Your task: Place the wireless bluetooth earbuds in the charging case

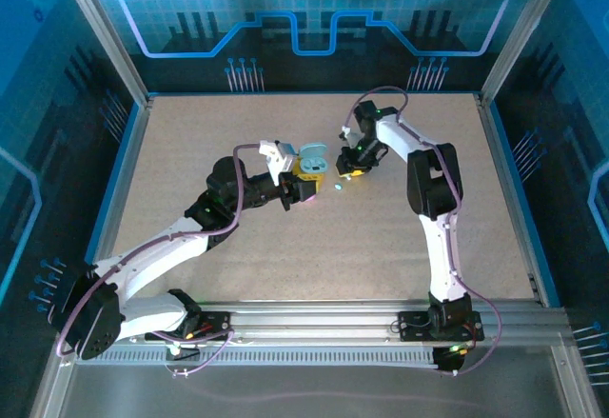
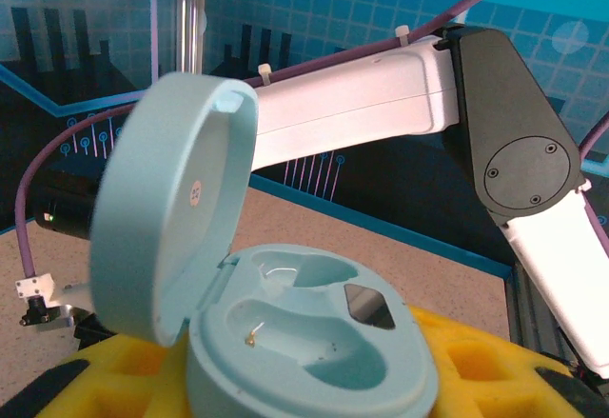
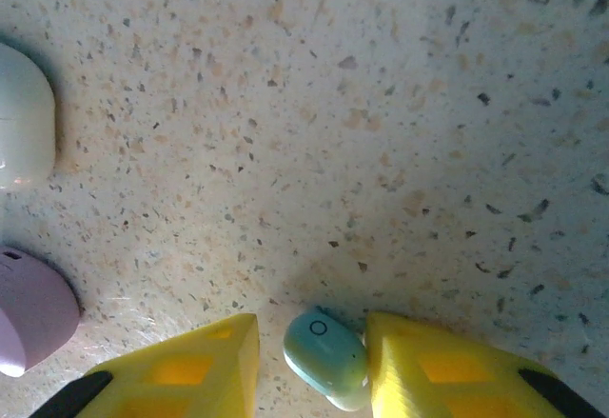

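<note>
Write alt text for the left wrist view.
An open pale teal charging case sits in the foreground between yellow fingers, its lid raised at the left and both earbud wells empty. Behind it, the other arm's white and black link crosses above the speckled table.

Speckled desk [image 3: 381, 104] here, matt and grainy, much like pressed chipboard. Down at the bottom sits the teal earbud [image 3: 325, 356], glossy plastic, catching a small highlight. Either side of it are the yellow pads [image 3: 438, 370] of the jaws: dull, no shine, plastic by the look. At the left edge there's a white case [image 3: 24, 118], smooth plastic with a soft sheen, and a purple case [image 3: 33, 308], satin too.

Over to the left wrist view. The charging case [image 2: 314, 351] is pale teal plastic, smooth and satin outside, the wells shinier. Behind it the right arm [image 2: 352, 104] wears a smooth white plastic shell, its joint cover [image 2: 519, 151] matt black. The purple cable [image 2: 29, 218] has a slick sheath.

From above, the front rail [image 1: 314, 318] is bare ribbed metal.
</note>
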Tool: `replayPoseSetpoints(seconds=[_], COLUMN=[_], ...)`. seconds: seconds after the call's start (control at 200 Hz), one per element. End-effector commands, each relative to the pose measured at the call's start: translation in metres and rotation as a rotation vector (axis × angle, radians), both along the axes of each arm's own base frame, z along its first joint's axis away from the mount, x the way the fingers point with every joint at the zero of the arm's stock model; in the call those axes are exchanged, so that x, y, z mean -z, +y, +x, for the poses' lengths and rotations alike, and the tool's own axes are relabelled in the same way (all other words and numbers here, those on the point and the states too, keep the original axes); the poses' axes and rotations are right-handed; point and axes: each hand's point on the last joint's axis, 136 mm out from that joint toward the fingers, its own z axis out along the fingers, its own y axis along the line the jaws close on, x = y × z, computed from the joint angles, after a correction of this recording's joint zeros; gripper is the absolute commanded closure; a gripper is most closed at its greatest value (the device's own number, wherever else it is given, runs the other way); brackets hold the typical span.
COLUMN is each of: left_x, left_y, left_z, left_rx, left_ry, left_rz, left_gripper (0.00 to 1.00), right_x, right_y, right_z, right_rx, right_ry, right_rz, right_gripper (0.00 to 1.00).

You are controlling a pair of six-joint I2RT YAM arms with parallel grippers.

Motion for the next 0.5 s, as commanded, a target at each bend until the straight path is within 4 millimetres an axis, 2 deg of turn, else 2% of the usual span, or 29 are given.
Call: replayPoseSetpoints(seconds=[0.0,0.215,0.495], left_x=[-0.013,-0.012,-0.012], left_y=[-0.002,-0.002,-0.001], left_z=[-0.003,-0.005,-0.005], left_rx=[0.01,0.011,0.007], left_ry=[-0.035,-0.031,-0.034], left_rz=[-0.018,-0.019,-0.021], left_gripper=[0.7,0.7,0.7], right_x=[-0.017,-0.028,-0.036], right_y=[0.009,0.015,0.017], right_z=[-0.022,-0.028,-0.023], right_rx=[-0.004,0.018,0.027], right_ry=[0.046,0.054,0.022], right_rz=[0.05,0.1,0.118], right_gripper=[0.64,0.63,0.62])
